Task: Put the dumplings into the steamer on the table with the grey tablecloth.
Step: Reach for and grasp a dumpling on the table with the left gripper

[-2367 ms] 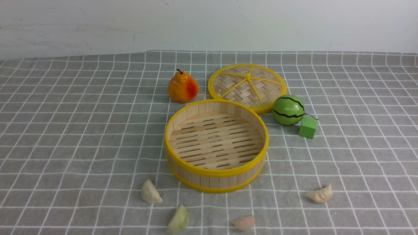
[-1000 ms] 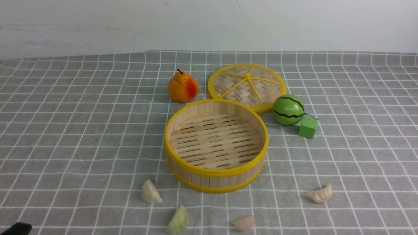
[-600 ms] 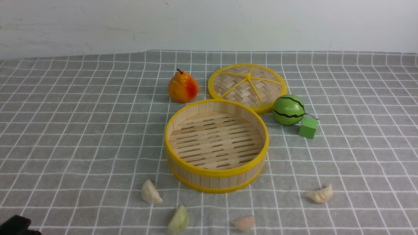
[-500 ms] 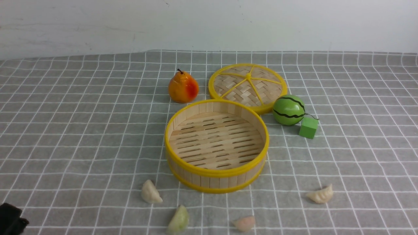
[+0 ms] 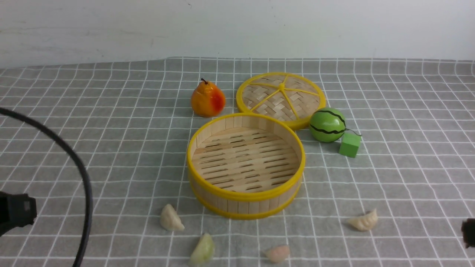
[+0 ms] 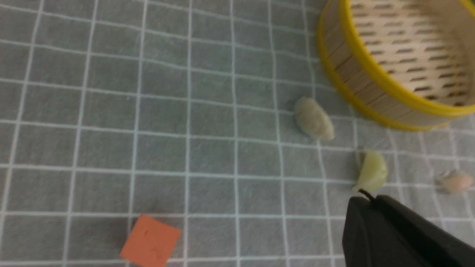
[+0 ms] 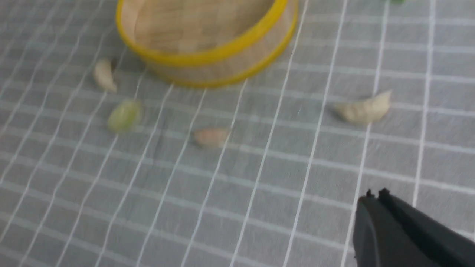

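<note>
Along the front view's lower left edge, my left arm [image 5: 15,213] juts in high over the grey tablecloth [image 5: 111,148], a black cable [image 5: 79,167] arcing above it. Only a sliver of my right arm [image 5: 469,233] shows at the opposite edge. Outside the steamer [image 5: 245,195], on the cloth nearer me, lie the left cream dumpling [image 5: 170,218], green dumpling [image 5: 203,250], pink dumpling [image 5: 277,253] and right cream dumpling [image 5: 363,221].

From the left wrist, my left claw [image 6: 366,195] is pinched together on nothing, its tips showing just by the green dumpling.

From the right wrist, my right claw [image 7: 374,195] is likewise closed and empty, near the right cream dumpling but apart from it.
</note>
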Robot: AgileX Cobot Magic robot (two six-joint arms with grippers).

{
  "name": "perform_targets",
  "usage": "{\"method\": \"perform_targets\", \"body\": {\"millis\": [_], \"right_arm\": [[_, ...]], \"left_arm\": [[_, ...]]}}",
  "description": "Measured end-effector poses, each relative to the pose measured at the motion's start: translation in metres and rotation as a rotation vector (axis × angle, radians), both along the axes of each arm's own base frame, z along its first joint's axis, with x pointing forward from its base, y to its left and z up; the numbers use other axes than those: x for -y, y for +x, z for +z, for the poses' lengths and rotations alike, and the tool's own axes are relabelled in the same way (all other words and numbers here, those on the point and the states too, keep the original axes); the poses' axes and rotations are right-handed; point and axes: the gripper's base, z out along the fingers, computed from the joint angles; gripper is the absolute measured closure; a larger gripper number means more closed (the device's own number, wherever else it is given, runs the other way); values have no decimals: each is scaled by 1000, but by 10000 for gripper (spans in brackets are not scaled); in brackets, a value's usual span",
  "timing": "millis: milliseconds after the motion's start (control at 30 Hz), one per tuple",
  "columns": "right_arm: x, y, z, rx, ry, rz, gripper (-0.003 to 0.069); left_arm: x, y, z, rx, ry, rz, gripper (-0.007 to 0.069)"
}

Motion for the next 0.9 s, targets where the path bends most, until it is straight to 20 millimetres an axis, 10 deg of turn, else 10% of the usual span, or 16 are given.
{"method": "perform_targets", "body": {"millis": [267, 667, 900], "right_arm": [[-32, 18, -19, -164, -89, 304, 670], [-47, 16, -21, -109, -156, 408, 662], [-47, 16, -21, -112, -160, 410, 661]], "left_arm": [[31, 62, -13, -287, 223, -139, 589], [102, 158, -80, -519, 215, -92, 45], [117, 196, -138, -563, 139, 90, 6]]}}
